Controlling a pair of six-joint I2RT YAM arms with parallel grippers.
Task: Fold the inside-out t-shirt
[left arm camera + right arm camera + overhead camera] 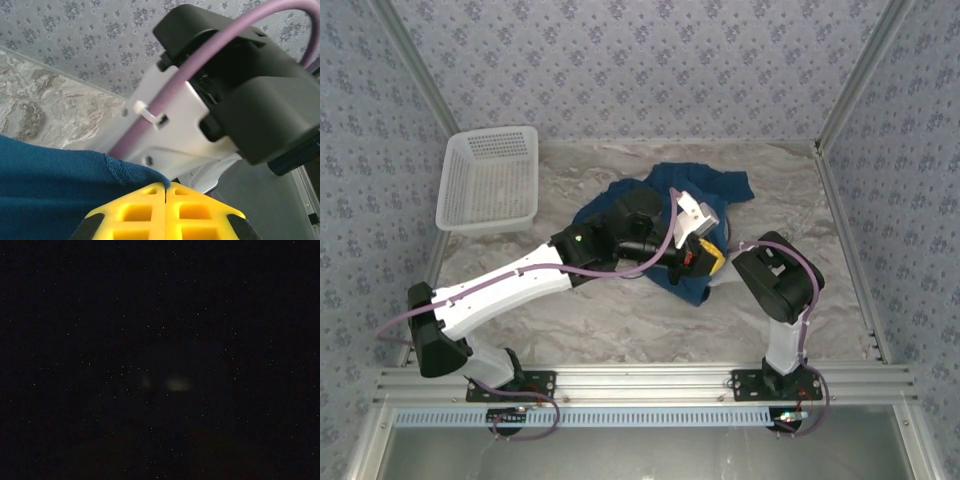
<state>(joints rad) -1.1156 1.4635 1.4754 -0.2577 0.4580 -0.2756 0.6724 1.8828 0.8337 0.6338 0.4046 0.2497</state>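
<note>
The inside-out t-shirt (655,195) is a dark blue crumpled heap in the middle of the table. My left gripper (711,258) lies over its near right part. In the left wrist view the yellow fingertips (150,192) are shut, with a stitched hem of the t-shirt (55,185) pinched at their tips (165,186). The right arm's black joint (775,275) stands just right of the cloth, and its black housing and white bracket (240,100) loom close in front of the left gripper. The right wrist view is black, so the right fingers are hidden.
A white lattice basket (490,180) stands at the back left corner of the marbled table (620,320). Patterned walls close in the back and both sides. A purple cable (672,225) loops over the left wrist.
</note>
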